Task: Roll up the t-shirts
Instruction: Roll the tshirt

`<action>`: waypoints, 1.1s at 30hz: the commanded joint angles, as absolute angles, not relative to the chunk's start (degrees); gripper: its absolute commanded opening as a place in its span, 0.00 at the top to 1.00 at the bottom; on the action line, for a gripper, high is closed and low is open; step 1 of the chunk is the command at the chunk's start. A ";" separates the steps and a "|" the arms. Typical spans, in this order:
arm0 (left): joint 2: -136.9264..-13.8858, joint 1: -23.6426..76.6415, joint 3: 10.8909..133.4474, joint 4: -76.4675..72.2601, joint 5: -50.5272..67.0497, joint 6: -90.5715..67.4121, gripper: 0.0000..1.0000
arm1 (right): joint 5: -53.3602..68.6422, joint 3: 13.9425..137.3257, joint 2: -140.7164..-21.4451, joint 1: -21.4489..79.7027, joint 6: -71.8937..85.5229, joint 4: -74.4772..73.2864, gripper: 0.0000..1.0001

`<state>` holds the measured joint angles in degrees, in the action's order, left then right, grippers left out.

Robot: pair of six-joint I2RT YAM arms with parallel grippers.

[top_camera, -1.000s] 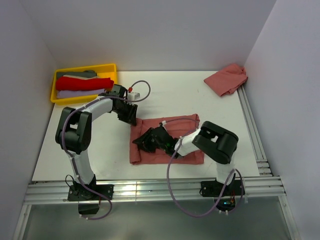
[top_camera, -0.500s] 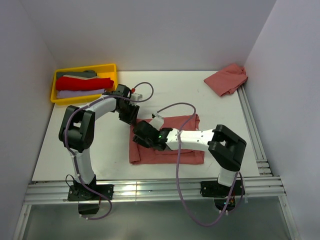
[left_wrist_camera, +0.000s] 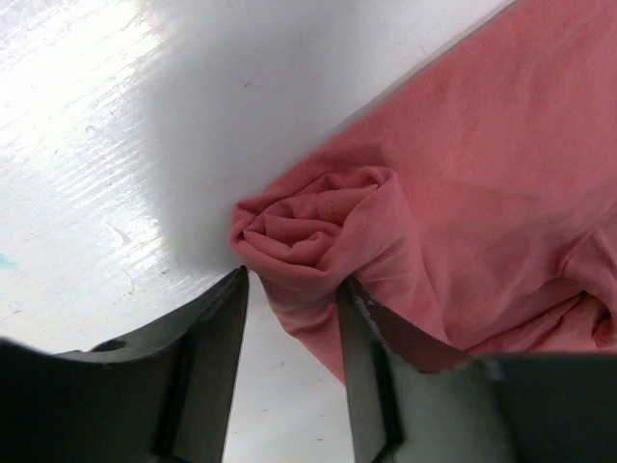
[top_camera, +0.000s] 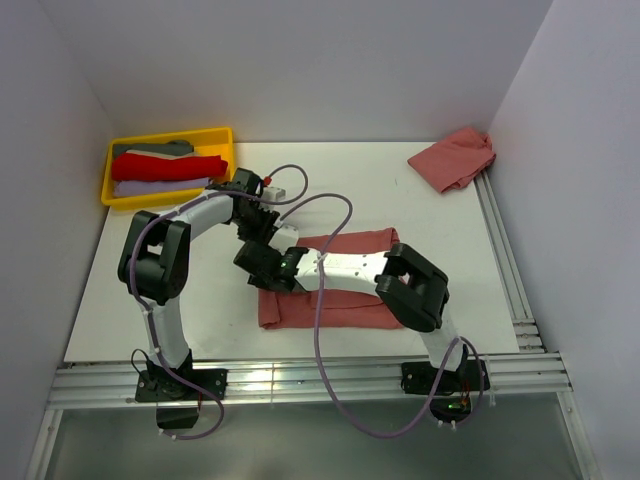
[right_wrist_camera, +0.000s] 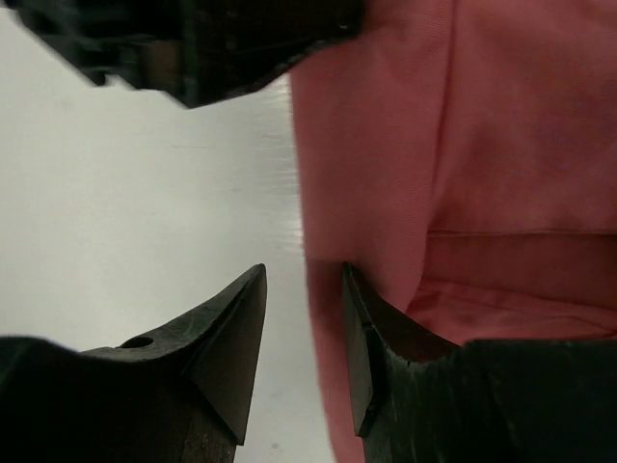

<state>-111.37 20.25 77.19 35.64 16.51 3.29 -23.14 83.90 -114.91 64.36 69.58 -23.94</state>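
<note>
A dusty salmon-red t-shirt (top_camera: 345,290) lies folded flat on the table's middle. Its far left corner is curled into a small roll (left_wrist_camera: 318,227). My left gripper (top_camera: 262,232) sits at that corner, jaws open, the roll's end just past the fingertips (left_wrist_camera: 207,357) and cloth edge lying between them. My right gripper (top_camera: 256,266) is right beside it at the shirt's left edge, open, one finger (right_wrist_camera: 381,357) over the cloth (right_wrist_camera: 463,145), the other over bare table. A second salmon t-shirt (top_camera: 452,158) lies crumpled at the far right.
A yellow tray (top_camera: 222,140) at the far left holds grey, bright red (top_camera: 165,166) and lavender t-shirts. The left gripper (right_wrist_camera: 193,39) shows at the top of the right wrist view, close to my right fingers. Rails run along the near and right table edges.
My right gripper has shifted only a little, at the shirt's left edge beside the left gripper. The left gripper has hardly moved.
</note>
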 commanded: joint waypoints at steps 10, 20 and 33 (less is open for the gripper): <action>-110.13 20.48 80.77 37.00 16.26 5.10 0.39 | -26.46 84.02 -116.10 65.21 70.22 -31.29 0.51; -109.25 19.25 87.00 39.72 18.19 3.87 0.36 | -27.16 86.92 -119.00 65.57 69.61 -36.46 0.44; -107.49 14.86 90.35 42.80 24.08 4.13 0.30 | -26.64 88.16 -120.68 65.48 69.17 -39.91 0.63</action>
